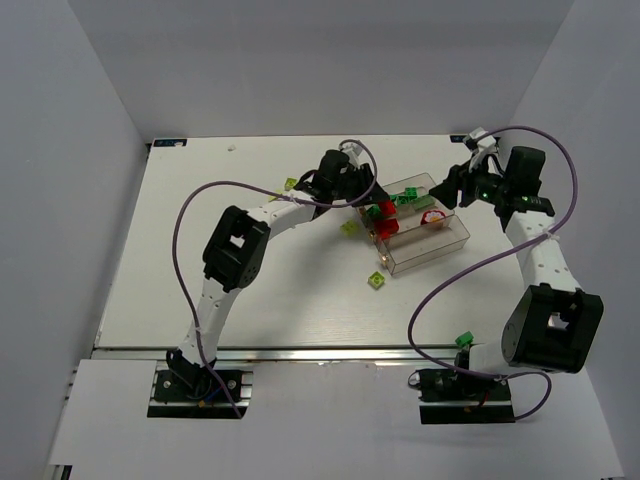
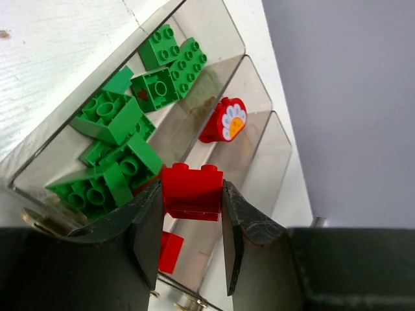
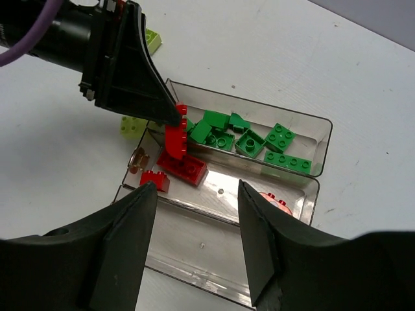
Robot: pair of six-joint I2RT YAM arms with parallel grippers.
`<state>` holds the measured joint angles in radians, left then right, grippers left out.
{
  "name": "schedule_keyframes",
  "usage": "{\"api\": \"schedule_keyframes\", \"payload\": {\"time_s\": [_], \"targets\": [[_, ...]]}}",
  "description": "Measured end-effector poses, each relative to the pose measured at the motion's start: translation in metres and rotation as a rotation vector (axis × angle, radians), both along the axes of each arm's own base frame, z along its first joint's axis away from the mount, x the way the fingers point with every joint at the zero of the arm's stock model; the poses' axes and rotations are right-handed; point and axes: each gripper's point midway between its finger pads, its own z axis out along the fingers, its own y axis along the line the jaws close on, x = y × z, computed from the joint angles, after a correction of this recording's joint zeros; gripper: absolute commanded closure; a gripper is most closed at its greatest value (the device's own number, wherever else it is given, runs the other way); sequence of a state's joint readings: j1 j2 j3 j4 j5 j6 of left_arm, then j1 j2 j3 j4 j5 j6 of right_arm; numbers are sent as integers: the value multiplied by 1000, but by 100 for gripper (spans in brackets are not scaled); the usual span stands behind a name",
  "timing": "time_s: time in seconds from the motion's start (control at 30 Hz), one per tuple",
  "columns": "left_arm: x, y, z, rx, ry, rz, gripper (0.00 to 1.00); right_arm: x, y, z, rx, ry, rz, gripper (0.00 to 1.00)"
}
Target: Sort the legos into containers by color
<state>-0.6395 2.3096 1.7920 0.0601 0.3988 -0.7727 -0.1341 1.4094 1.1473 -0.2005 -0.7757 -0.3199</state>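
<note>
A white table [image 1: 180, 230] with a faintly grained surface (the grain shows best in the left wrist view) fills the middle of the scene. Plain pale grey panels close it in: a left wall [image 1: 60, 150], a back wall [image 1: 320, 60] and a right wall [image 1: 600, 120]. A metal rail [image 1: 300, 350] runs along the table's near edge, with a white board [image 1: 330, 420] in front of it. At the table's far-left corner sits a small dark fitting [image 1: 165, 142], perhaps a clamp. A tiny speck [image 1: 232, 148] lies near its far edge.
</note>
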Motion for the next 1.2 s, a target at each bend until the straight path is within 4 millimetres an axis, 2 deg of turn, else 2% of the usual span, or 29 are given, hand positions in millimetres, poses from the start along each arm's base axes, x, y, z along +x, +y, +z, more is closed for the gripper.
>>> {"api": "schedule_keyframes", "payload": {"time_s": [0.23, 0.37, 0.4, 0.43, 0.5, 0.53, 0.67, 0.9, 1.03, 1.07, 1.1, 1.2], "targets": [[-4, -6, -13, 93, -23, -9, 82, -3, -1, -4, 20, 21, 3, 39], [-11, -10, -21, 155, -60, -16, 74, -8, 0, -13, 31, 49, 4, 37], [-13, -12, -23, 173, -70, -18, 70, -8, 0, -14, 33, 54, 4, 37], [-15, -13, -24, 189, -81, -17, 62, -9, 0, -15, 36, 57, 6, 36], [-15, -16, -24, 219, -107, -11, 54, -10, 1, -15, 41, 59, 9, 34], [-15, -16, -24, 234, -119, -7, 44, -10, 1, -16, 42, 62, 11, 34], [-15, -19, -21, 270, -157, 10, 32, -12, 2, -18, 44, 71, 16, 32], [-13, -16, -24, 318, -178, 34, 31, -18, 4, -24, 42, 84, 39, 31], [-12, -12, -17, 331, -192, 52, 34, -23, 6, -29, 34, 92, 65, 32], [-11, -10, -12, 332, -199, 58, 37, -26, 7, -30, 32, 91, 83, 34], [-10, -7, -4, 334, -211, 72, 47, -30, 10, -31, 30, 91, 108, 37], [-12, 6, 25, 333, -251, 113, 60, -49, 18, -37, 4, 75, 233, 41]]}}
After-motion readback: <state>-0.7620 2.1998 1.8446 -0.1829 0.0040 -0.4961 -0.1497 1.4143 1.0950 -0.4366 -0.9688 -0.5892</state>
